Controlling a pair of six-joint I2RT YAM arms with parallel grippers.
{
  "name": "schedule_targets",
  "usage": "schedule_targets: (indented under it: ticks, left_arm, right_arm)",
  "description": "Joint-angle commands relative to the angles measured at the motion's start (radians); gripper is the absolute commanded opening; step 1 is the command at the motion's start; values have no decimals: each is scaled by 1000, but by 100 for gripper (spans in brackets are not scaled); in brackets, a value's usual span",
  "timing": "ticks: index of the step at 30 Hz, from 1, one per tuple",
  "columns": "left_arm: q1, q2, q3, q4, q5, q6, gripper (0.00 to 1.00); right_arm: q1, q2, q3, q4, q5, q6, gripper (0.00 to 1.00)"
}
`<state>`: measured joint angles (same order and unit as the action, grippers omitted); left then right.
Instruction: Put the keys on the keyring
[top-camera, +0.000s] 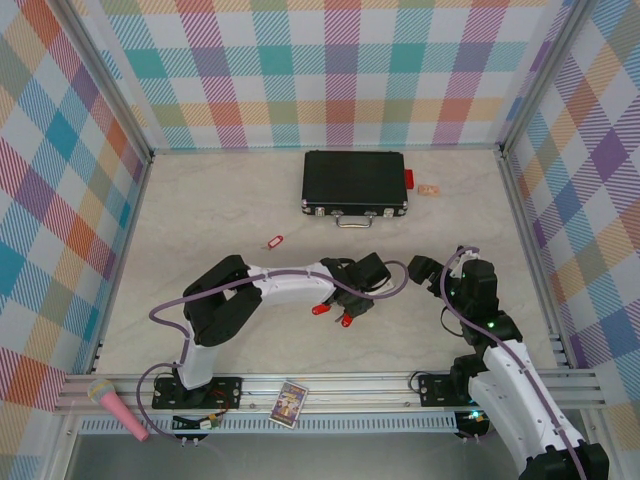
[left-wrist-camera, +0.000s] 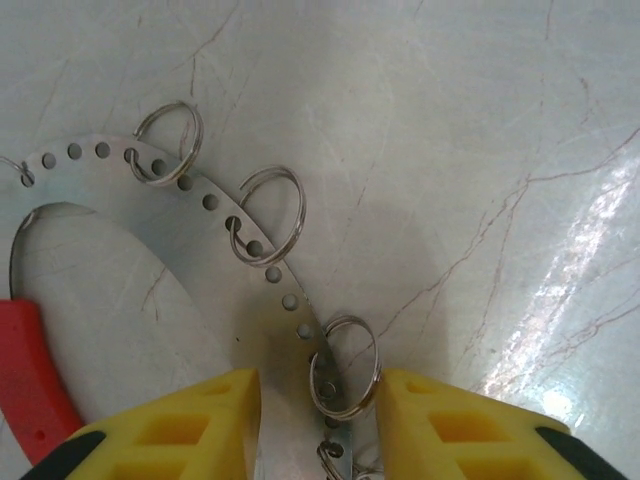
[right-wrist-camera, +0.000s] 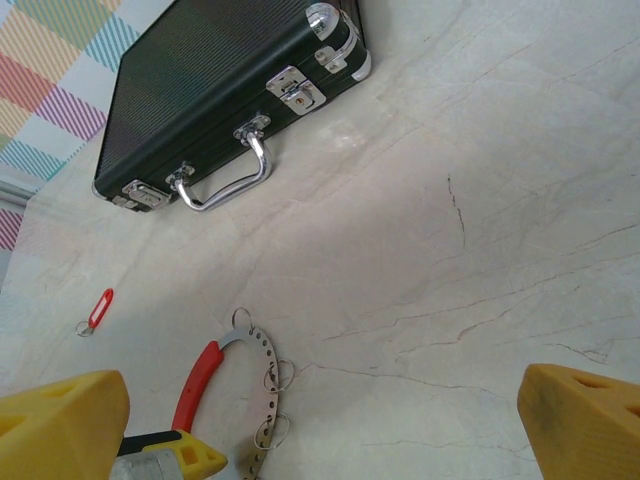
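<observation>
**A:** What sits on your left?

**B:** 1 key (top-camera: 273, 242) with a red tag lies flat on the table (top-camera: 200, 210). It is left of centre, nearer than the black case (top-camera: 355, 183) and well apart from the keyring (left-wrist-camera: 190, 225).

**A:** And your left gripper?

**B:** My left gripper (left-wrist-camera: 318, 385) is low over the middle of the table, at the keyring. The keyring is a flat silver arc punched with holes, with a red sleeve (left-wrist-camera: 28, 375) on its left part. At least 5 split rings (left-wrist-camera: 268, 215) hang through the holes. My jaws stand partly apart, with 1 yellow finger (left-wrist-camera: 190, 430) on each side of the arc's near end and the nearest split ring. No bare table shows between the left finger and the strip. That ring lies just beside the right finger, and I cannot tell whether they touch. I clamp nothing.

**A:** And the right side?

**B:** My right gripper (right-wrist-camera: 320, 400) hovers just right of the keyring, with its jaws spread wide and nothing between them. From my right wrist the case lies far off to the left, with its metal handle (right-wrist-camera: 225, 185) facing me. A small red block (top-camera: 408, 179) sits against the case's right end.
</observation>
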<state>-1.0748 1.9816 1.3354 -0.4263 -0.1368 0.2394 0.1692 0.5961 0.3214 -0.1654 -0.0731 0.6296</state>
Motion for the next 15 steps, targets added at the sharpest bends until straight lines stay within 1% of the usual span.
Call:
schedule_targets:
  ticks: [1,3,5,6,15]
  left_arm:
    - [9,2,40,-12,12,7,33]
    - [12,10,48,-24,29,7,30]
    - [11,20,58,-32,47,7,30]
    - [12,25,61,-39,59,7,27]
    - [12,49,75,-64,76,10,27]
  right_arm:
    - [-9,-10,-11,24,-19,13,99]
    - [-9,-10,-12,26,-21,11,99]
    - [-10,-9,-12,26,-23,11,99]
    - [-10,-10,-13,26,-23,12,99]
    - [-9,-5,-13,32,-25,10,99]
